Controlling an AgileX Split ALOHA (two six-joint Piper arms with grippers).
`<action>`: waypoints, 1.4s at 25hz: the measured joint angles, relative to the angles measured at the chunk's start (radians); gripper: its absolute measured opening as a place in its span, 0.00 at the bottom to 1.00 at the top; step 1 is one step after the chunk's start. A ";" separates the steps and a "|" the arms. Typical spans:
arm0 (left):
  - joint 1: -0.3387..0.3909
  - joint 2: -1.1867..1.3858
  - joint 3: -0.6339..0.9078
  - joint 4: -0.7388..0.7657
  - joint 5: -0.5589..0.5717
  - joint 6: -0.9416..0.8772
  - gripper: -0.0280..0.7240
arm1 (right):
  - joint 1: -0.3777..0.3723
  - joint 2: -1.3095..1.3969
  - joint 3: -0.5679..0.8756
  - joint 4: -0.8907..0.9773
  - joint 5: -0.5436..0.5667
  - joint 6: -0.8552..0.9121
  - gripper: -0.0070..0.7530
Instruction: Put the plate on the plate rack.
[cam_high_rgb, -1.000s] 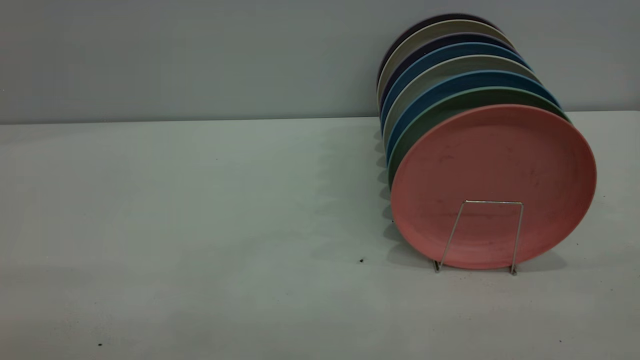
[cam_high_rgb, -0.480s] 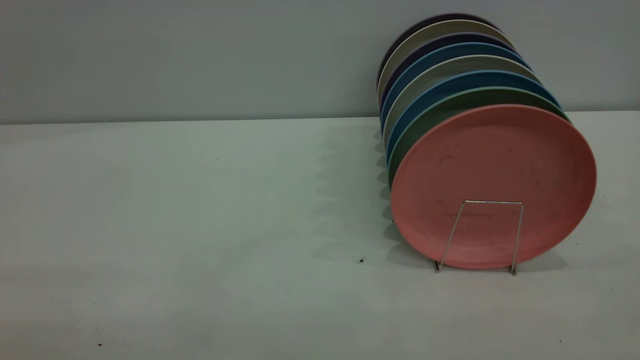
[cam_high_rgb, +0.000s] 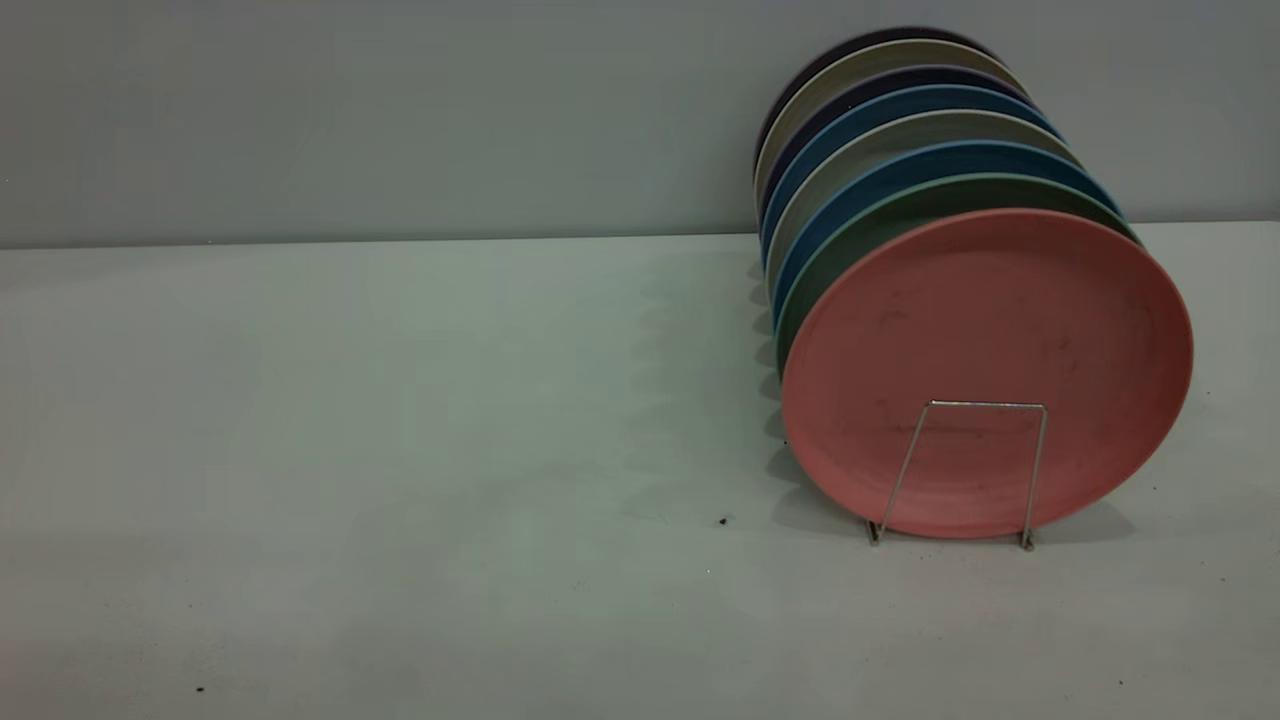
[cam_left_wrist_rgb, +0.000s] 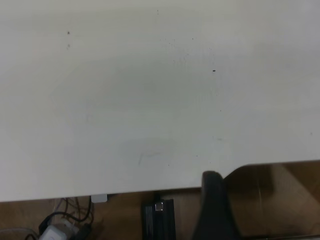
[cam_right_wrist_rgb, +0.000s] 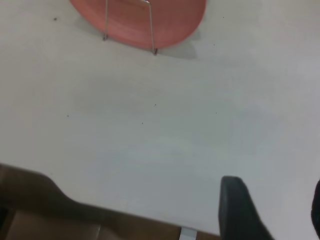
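Note:
The salmon-pink plate (cam_high_rgb: 985, 330) stands upright on edge at the front of the plate rack (cam_high_rgb: 1034, 470), whose thin silver wire loop crosses the plate's lower face. The right wrist view shows the plate's lower part (cam_right_wrist_rgb: 175, 20) and the rack's wire (cam_right_wrist_rgb: 150, 25) far across the table. My right gripper (cam_right_wrist_rgb: 277, 205) hovers over the table near its front edge, open, with nothing between its fingers. My left gripper (cam_left_wrist_rgb: 215, 200) is a dark shape at the table's edge, far from the plate. Neither gripper appears in the exterior view.
Behind the pink plate, several more plates stand in the same rack: a teal-green one (cam_high_rgb: 900, 215), then blue (cam_high_rgb: 860, 120) and beige (cam_high_rgb: 850, 70). A grey wall backs the white table (cam_high_rgb: 400, 450). Cables and a power block (cam_left_wrist_rgb: 65, 227) lie below the table edge.

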 joint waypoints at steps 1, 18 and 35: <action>0.000 -0.002 0.000 0.000 0.000 0.000 0.78 | 0.000 0.000 0.000 0.000 0.000 0.000 0.50; 0.000 -0.243 0.000 0.000 0.004 0.000 0.78 | -0.020 -0.165 0.000 0.001 0.002 0.000 0.50; 0.000 -0.243 0.000 0.000 0.004 -0.002 0.78 | -0.020 -0.165 0.000 0.001 0.002 0.000 0.50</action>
